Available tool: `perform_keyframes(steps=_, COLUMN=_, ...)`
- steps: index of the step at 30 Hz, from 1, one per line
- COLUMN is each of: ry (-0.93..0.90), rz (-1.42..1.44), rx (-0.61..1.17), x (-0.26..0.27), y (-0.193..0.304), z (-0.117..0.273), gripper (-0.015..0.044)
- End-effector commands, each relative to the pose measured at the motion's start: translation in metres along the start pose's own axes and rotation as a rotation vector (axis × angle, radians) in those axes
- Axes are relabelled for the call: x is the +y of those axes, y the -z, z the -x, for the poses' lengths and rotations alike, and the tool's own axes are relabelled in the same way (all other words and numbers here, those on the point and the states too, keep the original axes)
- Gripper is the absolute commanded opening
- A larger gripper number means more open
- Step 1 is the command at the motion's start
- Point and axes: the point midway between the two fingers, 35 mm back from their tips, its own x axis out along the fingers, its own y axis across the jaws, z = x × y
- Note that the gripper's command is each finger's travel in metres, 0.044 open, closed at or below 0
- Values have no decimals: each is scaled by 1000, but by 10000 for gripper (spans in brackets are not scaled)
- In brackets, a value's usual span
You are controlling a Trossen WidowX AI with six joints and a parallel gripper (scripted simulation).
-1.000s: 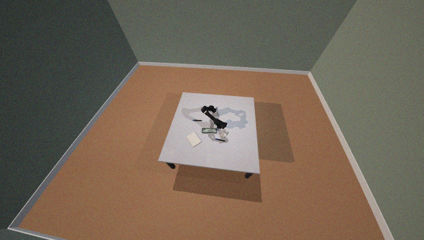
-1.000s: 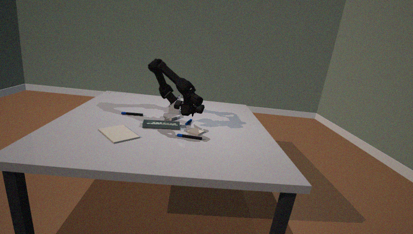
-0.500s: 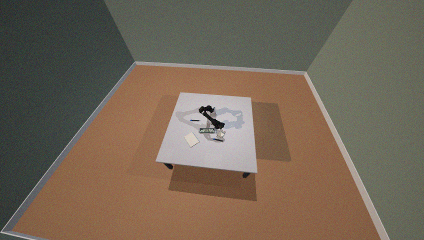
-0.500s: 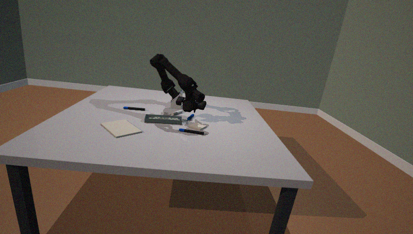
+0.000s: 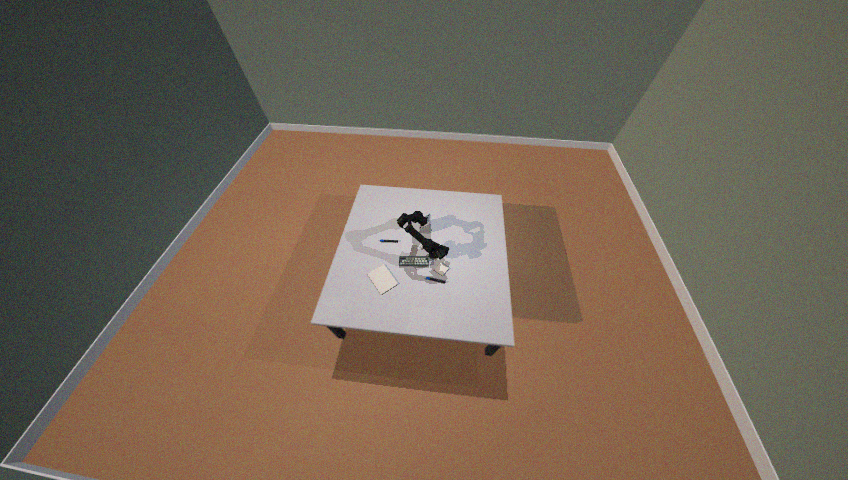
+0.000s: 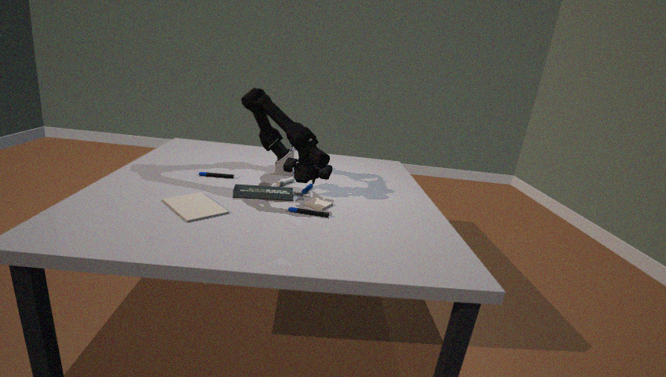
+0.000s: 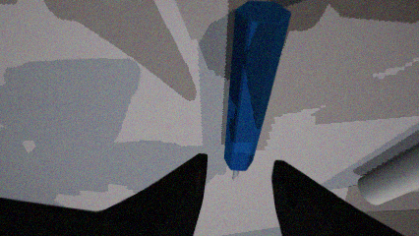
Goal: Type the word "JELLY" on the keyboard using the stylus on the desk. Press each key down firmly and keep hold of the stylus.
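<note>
The stylus, a blue faceted body with a thin pale tip, lies at the right end of the dark green keyboard. My gripper is partly open, with nothing between its fingers. Its fingertips are above the desk near the stylus. In the wrist view the tip end of the stylus points down toward the gap between the fingers, and its body runs up out of the gap. In the top view the arm hides the stylus.
A white-grey cylinder lies behind the stylus. A small cream pad and a black, blue-ended pen lie in front. Another such pen lies at left. A cream notepad lies front left.
</note>
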Motion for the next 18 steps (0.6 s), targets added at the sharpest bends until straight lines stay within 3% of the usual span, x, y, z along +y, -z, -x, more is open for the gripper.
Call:
perform_keyframes(steps=1, ry=6, rz=7, rx=-2, x=-1, y=-1, z=-4, gripper=150)
perform_keyframes(steps=18, ry=7, rz=6, rx=-2, x=-1, y=-7, z=-13, gripper=150)
